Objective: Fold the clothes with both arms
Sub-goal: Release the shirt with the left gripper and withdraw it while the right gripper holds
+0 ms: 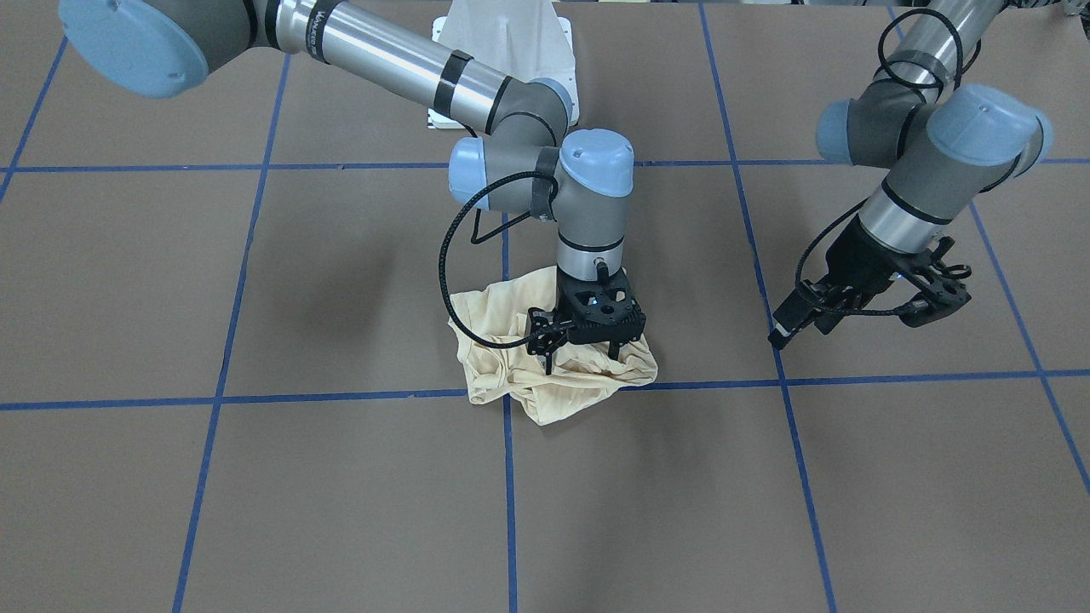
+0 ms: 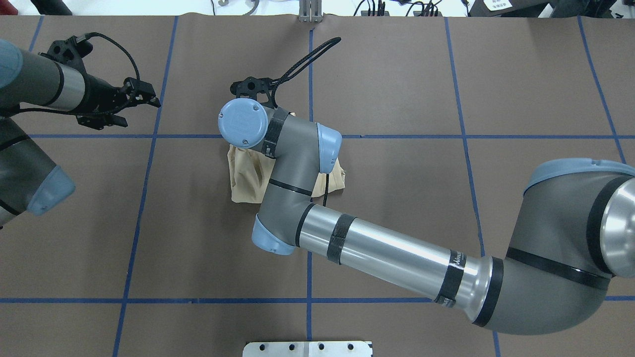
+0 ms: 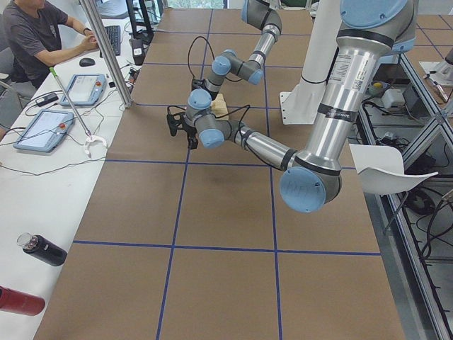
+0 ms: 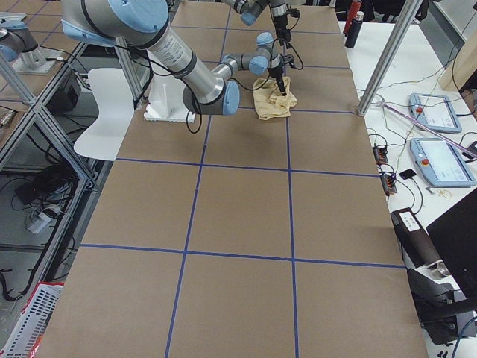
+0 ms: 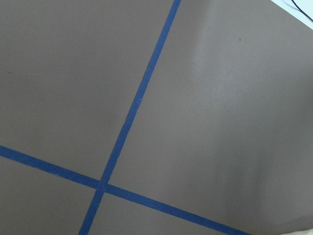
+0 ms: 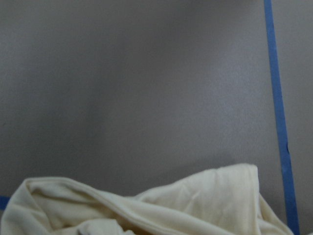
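Lying crumpled just below the middle of the front-facing frame, the shirt point(image 1: 511, 379) sat in a loose heap on the table point(image 1: 341, 289), across the spot where two lines of blue tape point(image 1: 341, 398) crossed. The right arm point(image 1: 383, 55) came in from the upper left of that frame and bent straight down over the heap. The right gripper point(image 1: 581, 356) pointed downward with its jaws spread wide, one finger point(image 1: 547, 359) dipping into the folds near the heap's middle and the other toward its right side; no fabric was pinched between them. In the overhead frame the same arm's wrist covered most of the shirt point(image 2: 243, 173), which showed only as cream patches a little left of centre. The right wrist view had the shirt point(image 6: 195, 200) bunched along its bottom edge (soft rolls and folds, brown surface above).

The left arm point(image 1: 928, 170) hung at the right side of the front-facing frame, well apart from the shirt. The left gripper point(image 1: 805, 326) was tilted above bare table beside a tape line, touching nothing; in the upper left of the overhead frame its jaws point(image 2: 131, 106) looked parted. The left wrist view showed the brown surface and a tape point(image 5: 102, 183) crossing at lower left.
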### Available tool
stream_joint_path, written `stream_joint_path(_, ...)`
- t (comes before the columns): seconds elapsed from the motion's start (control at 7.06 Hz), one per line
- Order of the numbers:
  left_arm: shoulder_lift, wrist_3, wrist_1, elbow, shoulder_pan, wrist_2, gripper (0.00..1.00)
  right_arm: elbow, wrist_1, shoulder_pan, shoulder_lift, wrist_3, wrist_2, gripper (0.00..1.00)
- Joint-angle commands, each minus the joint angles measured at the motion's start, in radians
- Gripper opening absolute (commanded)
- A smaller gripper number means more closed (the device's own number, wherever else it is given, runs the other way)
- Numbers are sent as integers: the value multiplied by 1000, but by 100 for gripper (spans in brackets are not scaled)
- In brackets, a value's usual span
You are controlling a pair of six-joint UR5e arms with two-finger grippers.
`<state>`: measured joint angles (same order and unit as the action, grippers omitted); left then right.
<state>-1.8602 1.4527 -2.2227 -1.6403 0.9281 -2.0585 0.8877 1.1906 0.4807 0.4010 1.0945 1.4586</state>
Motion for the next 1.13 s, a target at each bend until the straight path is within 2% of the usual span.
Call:
stream_joint_path(0.0, 6, -1, 0, -1, 0, -2, 100, -82, -109, 42, -43, -27, -34, 99)
stream_joint_path(0.28, 6, -24, 0, 3, 17, -5, 100, -60, -79, 55, -80, -22, -26, 99)
stream_joint_path(0.57, 6, -46, 2, 4, 32, -5, 100, 119, 174, 42, -60, -10, 17, 99)
stream_joint_path(0.71, 6, -46, 0, 4, 32, -20, 100, 198, 251, 42, -30, 81, 117, 99)
stream_joint_path(0.85, 6, -46, 2, 2, 35, -28, 100, 238, 259, 20, 17, 146, 146, 99)
stream_joint_path(0.99, 6, -57, 2, 3, 41, -26, 100, 232, 251, -22, 44, 186, 141, 99)
